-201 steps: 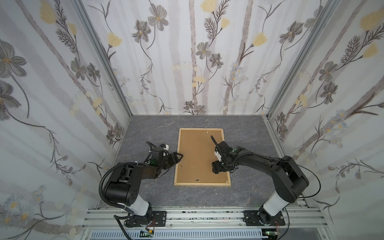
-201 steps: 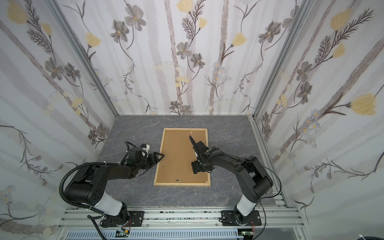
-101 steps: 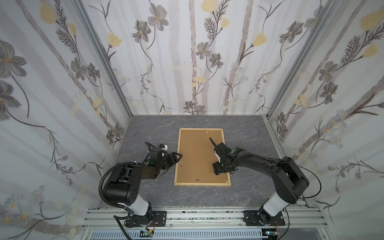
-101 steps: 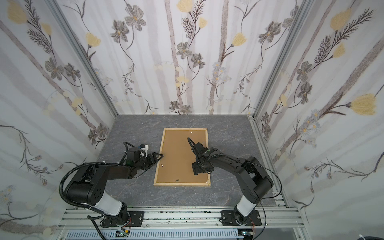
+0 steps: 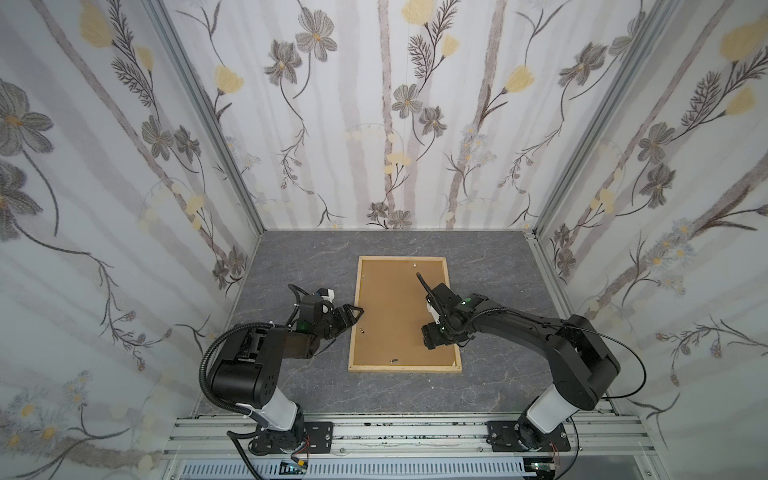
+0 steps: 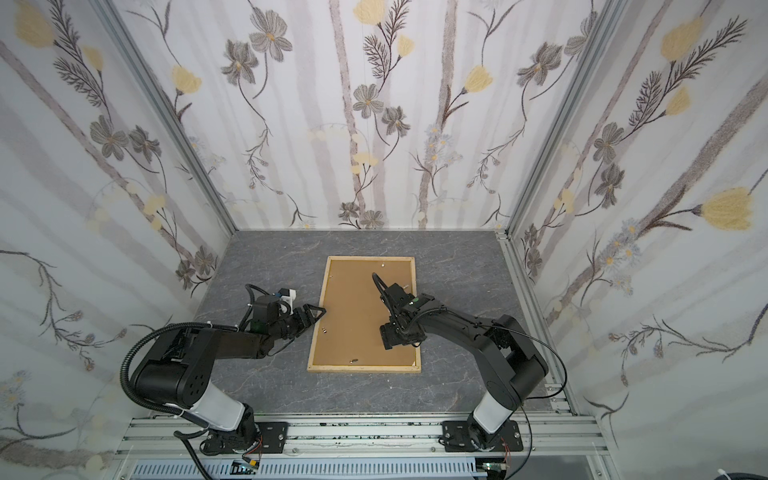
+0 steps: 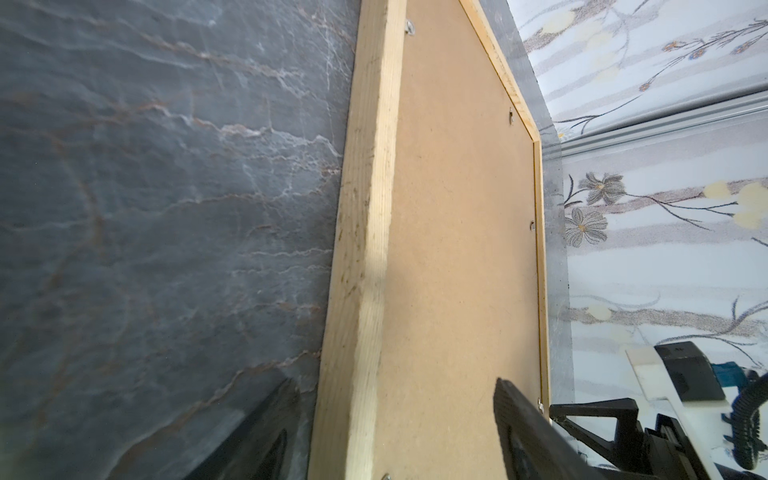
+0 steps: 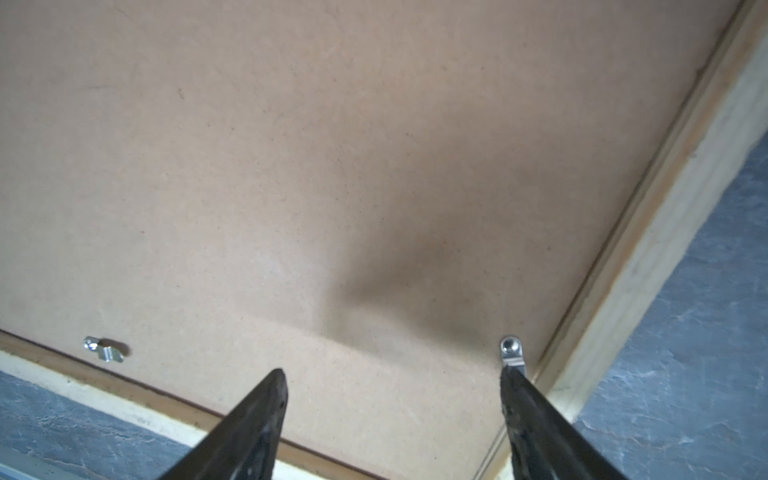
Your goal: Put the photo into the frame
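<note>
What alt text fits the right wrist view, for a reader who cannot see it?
A brown backing panel fills most of the view, set inside the wood frame. The open right gripper is close over it, one fingertip at a metal tab near the frame's corner; a second tab sits by another edge. Grey table shows beyond the frame.

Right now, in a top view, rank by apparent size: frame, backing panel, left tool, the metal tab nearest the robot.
1. frame, barely bigger than the panel it encloses
2. backing panel
3. left tool, possibly nearer the camera, still clearly smaller
4. metal tab
</note>
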